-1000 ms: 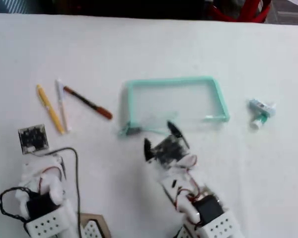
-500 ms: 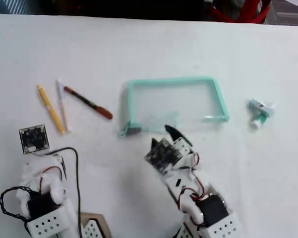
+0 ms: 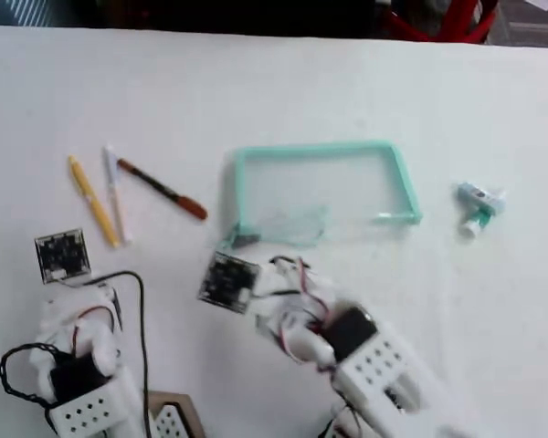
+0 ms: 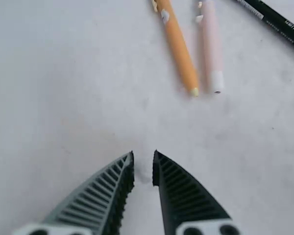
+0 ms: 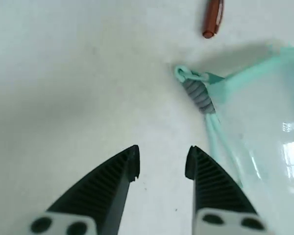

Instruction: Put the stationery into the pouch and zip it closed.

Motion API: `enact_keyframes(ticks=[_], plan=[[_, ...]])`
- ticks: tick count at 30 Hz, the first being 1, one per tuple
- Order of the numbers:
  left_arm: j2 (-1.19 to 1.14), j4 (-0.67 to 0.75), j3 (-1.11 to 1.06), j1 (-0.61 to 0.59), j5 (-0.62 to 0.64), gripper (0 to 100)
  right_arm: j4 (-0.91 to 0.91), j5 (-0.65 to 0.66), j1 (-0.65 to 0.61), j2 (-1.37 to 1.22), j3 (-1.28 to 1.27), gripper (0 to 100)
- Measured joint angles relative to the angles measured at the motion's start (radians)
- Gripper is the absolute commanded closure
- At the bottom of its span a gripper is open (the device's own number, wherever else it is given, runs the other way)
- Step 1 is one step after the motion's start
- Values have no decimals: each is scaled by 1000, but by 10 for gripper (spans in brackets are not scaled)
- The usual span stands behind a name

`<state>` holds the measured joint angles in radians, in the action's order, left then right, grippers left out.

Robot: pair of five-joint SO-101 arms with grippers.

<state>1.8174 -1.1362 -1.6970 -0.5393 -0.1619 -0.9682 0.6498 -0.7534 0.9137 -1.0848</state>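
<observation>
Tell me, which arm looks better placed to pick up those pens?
Probably the left. The left gripper points at the orange pen and pink pen lying just ahead, while the right gripper sits by the zipper pull of the pouch, farther from them.

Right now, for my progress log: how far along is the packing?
Done: nothing; the pouch lies empty and looks unzipped. In hand: the right gripper, open, sits by the zipper pull, holding nothing. Left: the three pens and the small tube, all on the table, go in; then zip.
</observation>
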Motion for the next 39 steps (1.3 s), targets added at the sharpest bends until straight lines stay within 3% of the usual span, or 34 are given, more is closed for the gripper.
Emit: enact_keyframes(ticks=[7,13,18,23,31,39], plan=[[0,-9,0,-12,0,914,126,6,-35,-611,290,842],[0,-9,0,-21,0,914,219,69,-35,-887,408,841],[0,-9,0,-21,0,914,235,106,-35,-954,477,831],[0,-9,0,-21,0,914,235,109,-23,-965,529,735],[0,-9,0,-21,0,914,235,187,78,-965,540,766],[0,-9,0,-21,0,914,190,206,80,-990,559,765]])
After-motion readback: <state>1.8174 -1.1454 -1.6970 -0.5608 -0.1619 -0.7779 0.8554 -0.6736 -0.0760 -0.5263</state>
